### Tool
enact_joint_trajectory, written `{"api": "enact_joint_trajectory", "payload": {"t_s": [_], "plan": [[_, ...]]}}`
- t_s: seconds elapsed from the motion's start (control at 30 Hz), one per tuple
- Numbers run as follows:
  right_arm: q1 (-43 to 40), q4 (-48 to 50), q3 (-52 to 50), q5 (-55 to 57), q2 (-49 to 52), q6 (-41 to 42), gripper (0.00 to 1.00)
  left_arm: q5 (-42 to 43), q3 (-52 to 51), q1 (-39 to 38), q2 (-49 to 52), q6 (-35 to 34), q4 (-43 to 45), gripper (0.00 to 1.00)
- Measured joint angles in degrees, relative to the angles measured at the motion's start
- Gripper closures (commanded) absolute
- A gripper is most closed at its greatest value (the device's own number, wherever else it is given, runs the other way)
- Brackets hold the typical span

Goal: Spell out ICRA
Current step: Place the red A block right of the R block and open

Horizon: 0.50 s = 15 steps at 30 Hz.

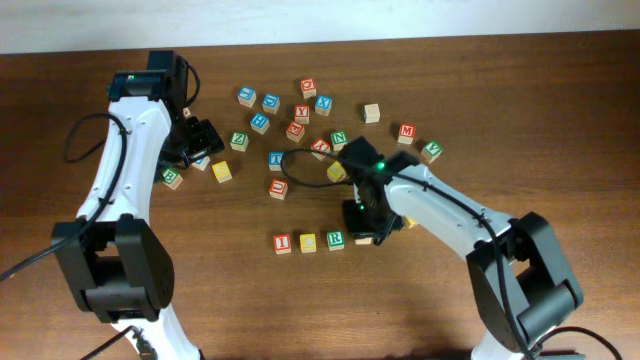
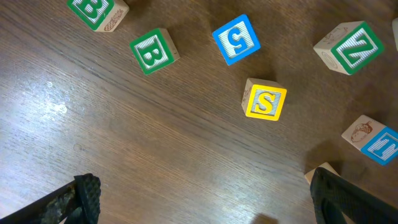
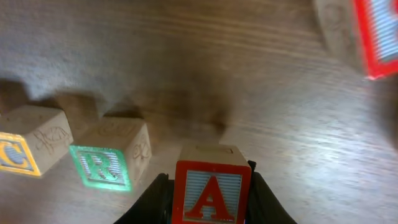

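Where the right wrist camera looks down past its own fingers, the right gripper (image 3: 211, 198) is clamped on a wooden cube with a red letter A (image 3: 212, 186). The letter sits on a pale striped face inside a red frame, upright to the lens. One black finger (image 3: 157, 200) presses on each side. Whether the cube's base meets the wood cannot be told.

Just left of it, across a narrow gap, sits a wooden cube with a green R (image 3: 111, 163). Next leftward is a wooden cube with a yellow C (image 3: 25, 150). Both carry faint line drawings on their side faces. A blurred red-edged cube (image 3: 376, 37) lies far at top right.

From overhead the row reads I, C, R left to right, starting at a wooden cube with a red I (image 1: 282, 242). The right claw covers the slot at the row's right end.

The left gripper (image 2: 202, 196) stands wide, with nothing between its fingers, over bare wood. Ahead of it lie a yellow S cube (image 2: 265, 99), a green B cube (image 2: 154, 51) and a green Z cube (image 2: 348, 46).

The dark brown wood-grain table (image 1: 200, 300) is slightly glossy and lightly scuffed. A loose scatter of lettered cubes (image 1: 300, 110) lies toward its far middle. A pale wall (image 1: 400, 20) runs behind the far edge.
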Motion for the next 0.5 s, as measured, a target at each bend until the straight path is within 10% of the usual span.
{"api": "enact_joint_trajectory", "payload": {"t_s": [0.5], "plan": [[1.1, 2.6, -2.3, -0.6, 0.0, 3.9, 0.7, 0.0, 0.0, 0.0, 0.0, 0.0, 0.0, 0.01]]}}
